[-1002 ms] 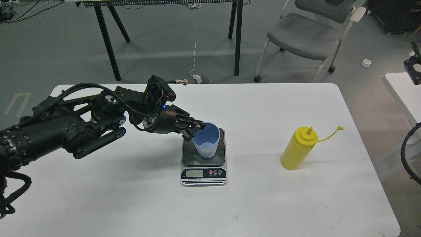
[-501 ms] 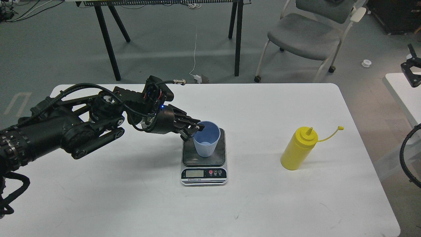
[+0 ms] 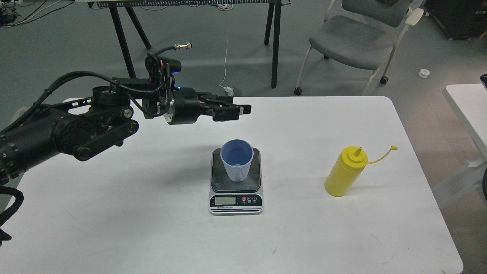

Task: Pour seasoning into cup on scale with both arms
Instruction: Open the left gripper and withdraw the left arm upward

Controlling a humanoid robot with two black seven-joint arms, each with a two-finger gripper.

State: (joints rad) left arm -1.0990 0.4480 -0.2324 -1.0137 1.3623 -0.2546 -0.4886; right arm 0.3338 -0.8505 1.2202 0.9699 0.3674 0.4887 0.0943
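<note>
Our left gripper (image 3: 237, 111) hangs above the table (image 3: 152, 213), holding nothing; its finger spacing cannot be told. The cup (image 3: 237, 160) stands upright on the scale (image 3: 236, 190), the seasoning (image 3: 344, 173) well apart.

I'm seeing my left gripper (image 3: 237, 111) side-on, finger gap unclear; scale (image 3: 236, 199) display unreadable; right arm cut off.

Lab: floor cables (image 3: 23, 11), office chair (image 3: 357, 42)

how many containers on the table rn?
2. The blue cup stands upright on the scale mid-table; the yellow squeeze bottle stands to its right, apart. None appear hidden.
</note>
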